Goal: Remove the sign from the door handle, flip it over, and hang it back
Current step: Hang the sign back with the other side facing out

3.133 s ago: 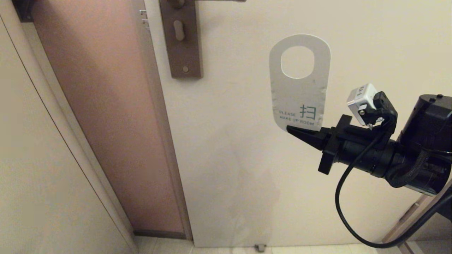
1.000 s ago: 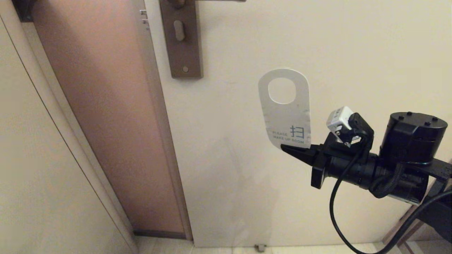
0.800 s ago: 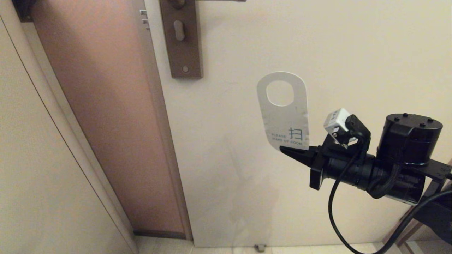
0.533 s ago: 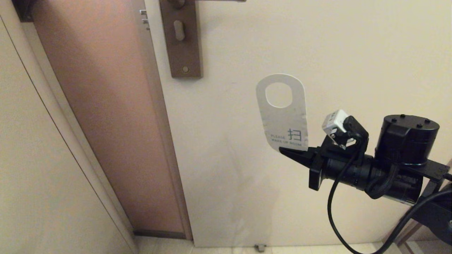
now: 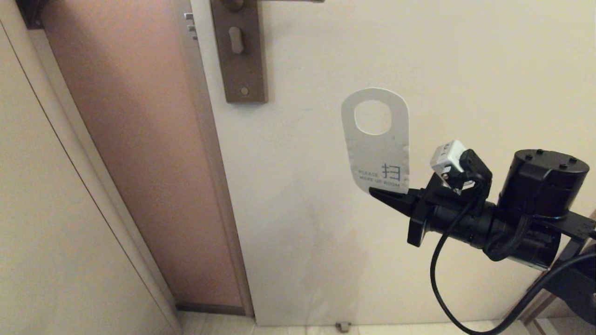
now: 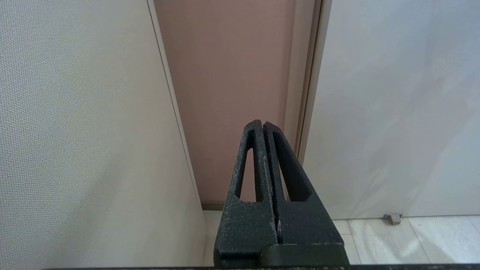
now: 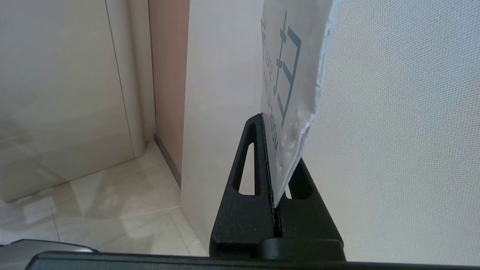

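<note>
The sign (image 5: 377, 149) is off the door handle and stands upright in front of the door, its white "PLEASE MAKE UP ROOM" face toward me and its oval hole at the top. My right gripper (image 5: 379, 191) is shut on the sign's bottom end, well below and right of the handle. In the right wrist view the sign (image 7: 288, 75) rises out from between the closed gripper (image 7: 264, 120). Only the bottom edge of the door handle lever (image 5: 288, 1) shows, above its brown backplate (image 5: 240, 51). My left gripper (image 6: 262, 125) is shut and empty, low near the door's edge.
The cream door (image 5: 419, 56) fills the right side, with the pinkish door edge (image 5: 139, 163) and frame to the left. Small silver latch bolts (image 5: 188, 21) sit on the door edge. A doorstop (image 5: 342, 325) is at the floor.
My right gripper lowered the sign well below and left of where it was three seconds ago. In the last half second it lifted the sign slightly.
</note>
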